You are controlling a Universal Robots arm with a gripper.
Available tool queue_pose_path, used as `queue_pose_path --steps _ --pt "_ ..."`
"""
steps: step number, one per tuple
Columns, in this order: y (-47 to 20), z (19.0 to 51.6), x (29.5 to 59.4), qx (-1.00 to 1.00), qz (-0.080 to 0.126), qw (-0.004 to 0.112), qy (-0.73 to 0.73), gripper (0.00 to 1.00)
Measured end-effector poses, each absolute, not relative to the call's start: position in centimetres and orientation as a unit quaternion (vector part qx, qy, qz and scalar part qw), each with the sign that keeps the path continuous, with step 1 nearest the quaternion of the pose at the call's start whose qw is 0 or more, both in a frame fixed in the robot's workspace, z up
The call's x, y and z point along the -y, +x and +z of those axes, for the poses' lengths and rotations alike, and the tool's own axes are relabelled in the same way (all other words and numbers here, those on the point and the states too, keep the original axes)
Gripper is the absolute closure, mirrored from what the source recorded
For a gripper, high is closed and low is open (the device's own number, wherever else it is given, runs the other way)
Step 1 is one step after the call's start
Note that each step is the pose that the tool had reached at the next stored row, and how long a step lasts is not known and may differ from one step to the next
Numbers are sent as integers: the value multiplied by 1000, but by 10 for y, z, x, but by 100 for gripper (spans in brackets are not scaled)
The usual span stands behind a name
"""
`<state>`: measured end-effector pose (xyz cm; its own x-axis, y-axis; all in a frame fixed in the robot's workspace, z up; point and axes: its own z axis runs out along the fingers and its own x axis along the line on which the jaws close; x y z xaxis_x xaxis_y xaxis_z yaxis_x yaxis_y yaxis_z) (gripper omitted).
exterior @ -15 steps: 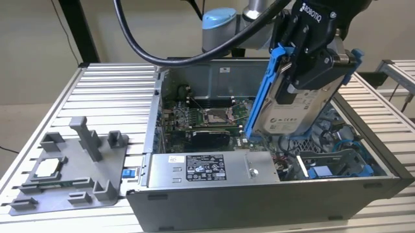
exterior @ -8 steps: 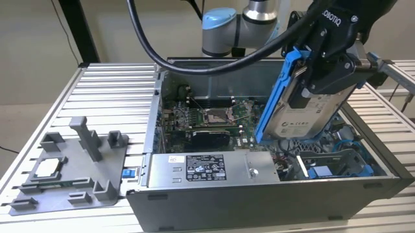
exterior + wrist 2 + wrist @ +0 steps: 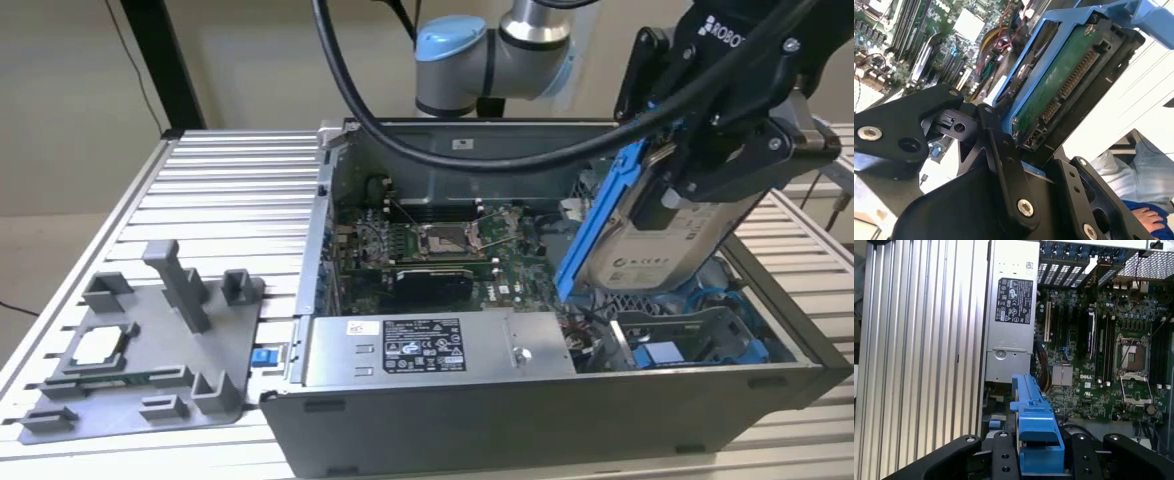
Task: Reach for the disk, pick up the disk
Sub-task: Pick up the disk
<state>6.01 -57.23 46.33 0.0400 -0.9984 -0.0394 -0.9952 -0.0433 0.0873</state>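
The disk (image 3: 653,252), silver-grey with a white label and a bright blue frame, hangs tilted on edge above the open computer case (image 3: 534,420) at the exterior view's right. My black gripper (image 3: 687,190) is shut on the disk's upper part. In the second wrist view the disk (image 3: 1059,85) shows its green circuit side and connectors inside the blue frame, clamped at my gripper (image 3: 1026,155). In the first wrist view the blue frame of the disk (image 3: 1033,427) stands between the fingers of my gripper (image 3: 1040,460), above the case interior.
Inside the case lie the motherboard (image 3: 441,245) and a long grey metal box (image 3: 427,345) with a black-and-white label. A grey plastic fixture (image 3: 160,340) holding a small square chip (image 3: 100,345) sits on the slatted metal table (image 3: 227,180). A person's hand (image 3: 1149,217) is nearby.
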Motion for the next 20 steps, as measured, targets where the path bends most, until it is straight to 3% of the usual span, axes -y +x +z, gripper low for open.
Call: queue_pose_path --steps 20 --pt "106 463 599 691 -47 21 721 100"
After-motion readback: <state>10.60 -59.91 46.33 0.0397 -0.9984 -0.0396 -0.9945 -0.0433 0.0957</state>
